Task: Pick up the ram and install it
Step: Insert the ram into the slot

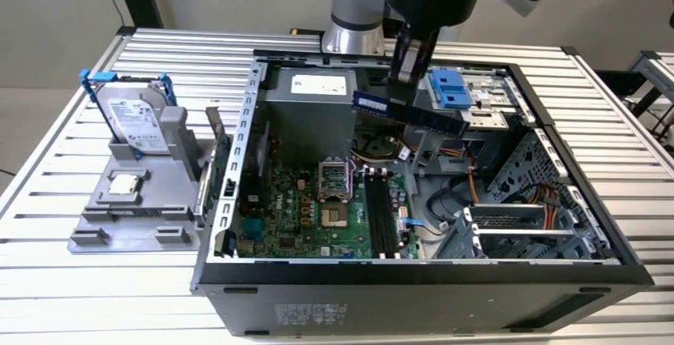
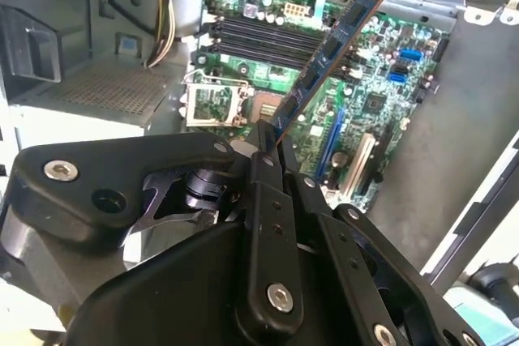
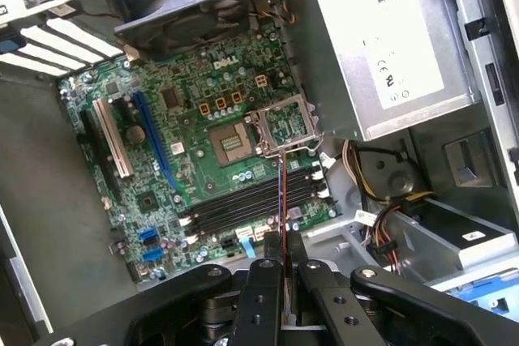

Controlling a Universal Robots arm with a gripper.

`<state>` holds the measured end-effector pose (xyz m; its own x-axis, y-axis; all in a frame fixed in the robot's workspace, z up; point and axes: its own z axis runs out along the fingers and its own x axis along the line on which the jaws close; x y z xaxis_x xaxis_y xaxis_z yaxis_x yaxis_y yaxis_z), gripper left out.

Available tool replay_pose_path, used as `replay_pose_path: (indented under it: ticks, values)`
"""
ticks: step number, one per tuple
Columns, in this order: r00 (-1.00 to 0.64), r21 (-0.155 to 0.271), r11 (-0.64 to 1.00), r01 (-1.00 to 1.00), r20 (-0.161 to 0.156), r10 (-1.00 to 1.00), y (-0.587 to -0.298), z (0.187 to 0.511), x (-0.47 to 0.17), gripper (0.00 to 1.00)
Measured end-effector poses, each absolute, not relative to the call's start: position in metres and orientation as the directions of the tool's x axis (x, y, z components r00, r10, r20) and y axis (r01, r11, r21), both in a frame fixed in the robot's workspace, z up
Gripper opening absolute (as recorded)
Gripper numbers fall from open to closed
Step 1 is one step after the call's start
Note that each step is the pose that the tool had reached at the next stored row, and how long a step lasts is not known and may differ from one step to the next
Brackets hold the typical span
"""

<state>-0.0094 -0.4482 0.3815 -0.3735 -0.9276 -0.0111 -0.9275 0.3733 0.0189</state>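
Hand (image 2: 262,145) clamps ram (image 2: 328,56) near its middle, tilted above motherboard (image 2: 379,109).

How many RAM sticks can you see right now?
1. The ram is clamped in the gripper above the motherboard in the open case; its black slots look empty. Parts of the case's inside are hidden.

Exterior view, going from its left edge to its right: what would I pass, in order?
Hard drive upright in its grey stand → power supply inside the case → the ram, held up in the air → metal drive cage.
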Motion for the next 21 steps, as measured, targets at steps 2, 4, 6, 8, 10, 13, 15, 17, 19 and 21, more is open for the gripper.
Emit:
replay_pose_path:
  ticks: [2, 4, 6, 8, 10, 13, 15, 17, 19, 21]
  values:
    - [-0.392, 0.019, 0.392, -0.920, -0.011, -0.920, -0.4482, 0.3815, -0.0094, 0.00]
    - [-0.410, 0.019, 0.410, -0.912, -0.011, -0.912, -0.4482, 0.3814, -0.0094, 0.00]
    - [-0.434, 0.019, 0.433, -0.901, -0.011, -0.901, -0.4482, 0.3814, -0.0094, 0.00]
    - [-0.463, 0.019, 0.462, -0.886, -0.011, -0.886, -0.4482, 0.3813, -0.0094, 0.00]
    - [-0.492, 0.019, 0.492, -0.870, -0.011, -0.870, -0.4482, 0.3812, -0.0094, 0.00]
    - [-0.533, 0.019, 0.532, -0.846, -0.011, -0.846, -0.4482, 0.3812, -0.0094, 0.00]
    - [-0.560, 0.019, 0.560, -0.828, -0.011, -0.828, -0.4482, 0.3811, -0.0094, 0.00]
    - [-0.588, 0.019, 0.587, -0.809, -0.011, -0.809, -0.4482, 0.3810, -0.0094, 0.00]
    - [-0.599, 0.019, 0.599, -0.801, -0.011, -0.801, -0.4482, 0.3810, -0.0095, 0.00]
    - [-0.623, 0.019, 0.622, -0.782, -0.011, -0.782, -0.4482, 0.3809, -0.0094, 0.00]
